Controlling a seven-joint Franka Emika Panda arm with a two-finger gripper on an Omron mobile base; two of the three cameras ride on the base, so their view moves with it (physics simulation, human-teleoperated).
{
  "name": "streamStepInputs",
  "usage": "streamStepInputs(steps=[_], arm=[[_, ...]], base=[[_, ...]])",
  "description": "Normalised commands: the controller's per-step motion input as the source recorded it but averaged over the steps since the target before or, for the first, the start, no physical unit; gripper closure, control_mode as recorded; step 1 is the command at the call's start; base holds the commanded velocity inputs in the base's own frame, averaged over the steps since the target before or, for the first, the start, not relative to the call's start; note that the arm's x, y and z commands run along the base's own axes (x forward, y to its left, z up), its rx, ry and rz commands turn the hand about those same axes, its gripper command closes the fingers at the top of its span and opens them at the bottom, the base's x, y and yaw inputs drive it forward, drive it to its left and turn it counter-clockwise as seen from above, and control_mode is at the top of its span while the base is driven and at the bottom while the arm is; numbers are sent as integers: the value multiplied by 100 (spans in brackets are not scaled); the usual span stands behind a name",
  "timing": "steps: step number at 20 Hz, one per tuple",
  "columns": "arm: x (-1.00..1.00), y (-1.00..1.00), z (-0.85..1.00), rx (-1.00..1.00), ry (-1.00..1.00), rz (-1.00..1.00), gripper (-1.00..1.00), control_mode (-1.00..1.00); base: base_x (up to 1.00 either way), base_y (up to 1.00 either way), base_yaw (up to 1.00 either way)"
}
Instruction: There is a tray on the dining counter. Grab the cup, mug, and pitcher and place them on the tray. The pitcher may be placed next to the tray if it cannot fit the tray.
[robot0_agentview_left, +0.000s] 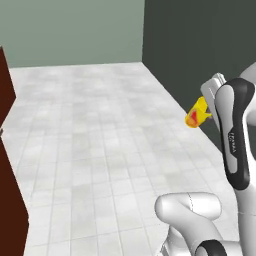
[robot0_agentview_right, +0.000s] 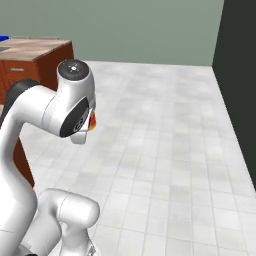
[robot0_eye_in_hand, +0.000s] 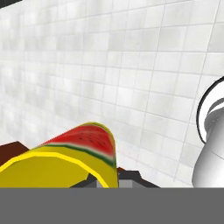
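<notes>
The yellow cup (robot0_agentview_left: 196, 115) with its red-orange mark hangs in the air over the white tiled floor, tipped on its side, with my gripper (robot0_agentview_left: 209, 113) shut on it. In the hand view the cup (robot0_eye_in_hand: 65, 159) lies close at the lower left, rim toward the camera, with the dark fingertips (robot0_eye_in_hand: 131, 177) just behind it. A small orange bit of the cup (robot0_agentview_right: 92, 121) peeks from behind my arm in the right base view. The dining counter (robot0_agentview_right: 30, 47) lies far off at the upper left, with a blue sliver of the tray (robot0_agentview_right: 3, 38) on it. The mug and pitcher are out of view.
White tiled floor (robot0_agentview_left: 100, 130) spreads wide ahead. A dark wall (robot0_agentview_left: 200, 40) stands to the right and a grey-green wall (robot0_agentview_right: 130, 25) at the back. A dark red-brown cabinet side (robot0_agentview_left: 10, 200) rises close at the left.
</notes>
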Motion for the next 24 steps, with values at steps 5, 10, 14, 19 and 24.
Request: streamStepInputs(steps=[5, 10, 14, 19, 24], arm=[[0, 0, 0, 0, 0, 0, 100, 100], [0, 0, 0, 0, 0, 0, 100, 100], [0, 0, 0, 0, 0, 0, 100, 100], [0, 0, 0, 0, 0, 0, 100, 100], [0, 0, 0, 0, 0, 0, 100, 100]], base=[[100, -3, 4], [100, -8, 4], [100, -15, 4], [100, -15, 4], [100, -17, 5]])
